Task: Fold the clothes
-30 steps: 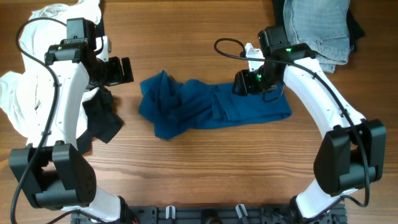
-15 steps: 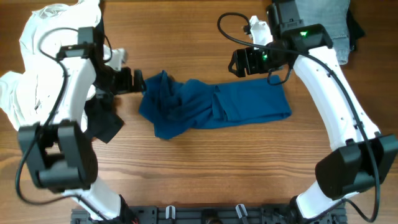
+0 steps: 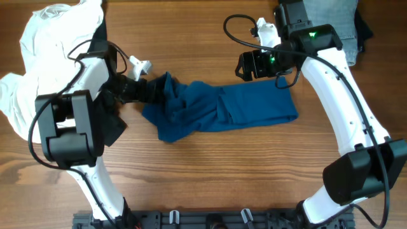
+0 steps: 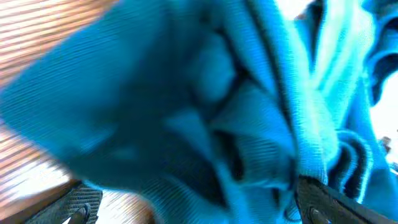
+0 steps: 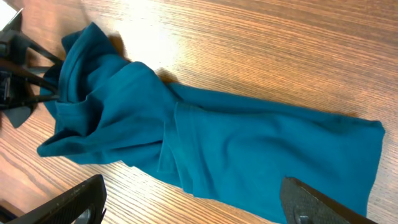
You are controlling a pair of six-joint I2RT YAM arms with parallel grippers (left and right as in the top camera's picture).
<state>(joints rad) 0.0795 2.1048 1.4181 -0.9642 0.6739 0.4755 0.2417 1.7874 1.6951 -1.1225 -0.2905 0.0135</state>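
Lying on the wooden table (image 3: 210,172), the ribbed blue shirt (image 3: 229,111) bunches at its left end, where the left gripper (image 3: 151,91) gapes around folds. The right gripper (image 3: 245,65) hovers above it, spread wide, empty.

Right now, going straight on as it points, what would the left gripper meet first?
The left gripper would meet the bunched end of the blue garment: cloth fills its wrist view, probably already between the open fingers.

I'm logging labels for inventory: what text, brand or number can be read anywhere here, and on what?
None readable: no text shows on the blue garment, white clothes, jeans, robot arms or wooden table.
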